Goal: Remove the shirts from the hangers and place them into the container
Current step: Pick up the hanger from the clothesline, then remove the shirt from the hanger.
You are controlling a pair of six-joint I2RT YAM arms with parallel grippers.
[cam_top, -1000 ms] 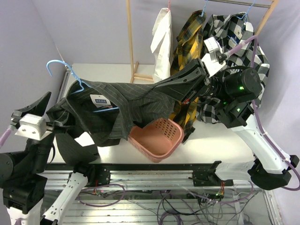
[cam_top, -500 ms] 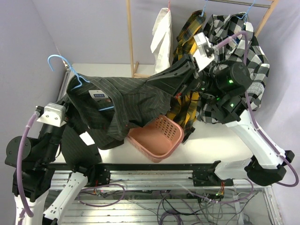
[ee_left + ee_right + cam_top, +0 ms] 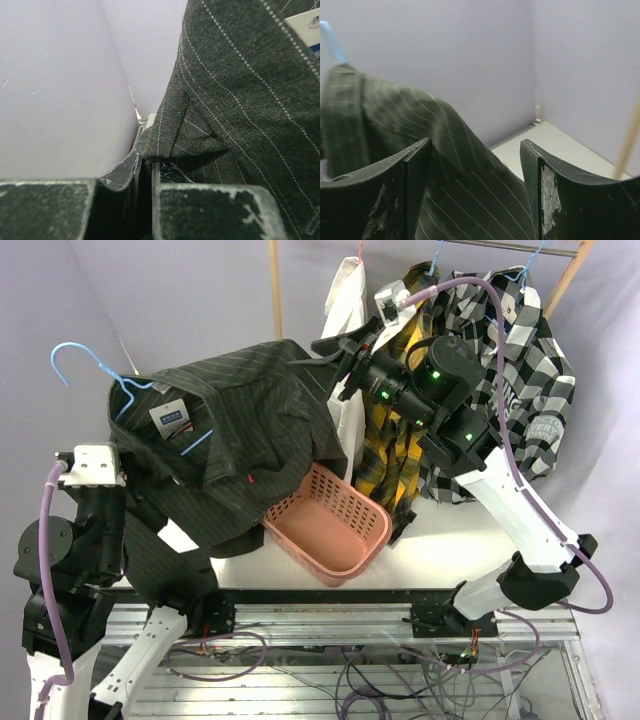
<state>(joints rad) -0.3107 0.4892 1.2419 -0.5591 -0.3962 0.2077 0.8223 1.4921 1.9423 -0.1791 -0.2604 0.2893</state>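
Only the left wrist view shows the left gripper [image 3: 146, 167] clamped on the pinstriped shirt [image 3: 240, 450], draped left of the basket [image 3: 345, 502]. The right wrist view shows the right gripper [image 3: 475, 145] open. The print on the collar tag [image 3: 172, 418] is unreadable.

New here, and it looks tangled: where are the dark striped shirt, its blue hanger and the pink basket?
dark striped shirt [image 3: 250, 430], top view, middle of the cloth.
blue hanger [image 3: 100, 358], top view, its hook.
pink basket [image 3: 350, 502], top view, lattice wall.

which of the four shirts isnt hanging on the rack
The dark pinstriped shirt, spread at the left, pinched in the left gripper. The white shirt, yellow plaid shirt and checked shirt hang from the rack.
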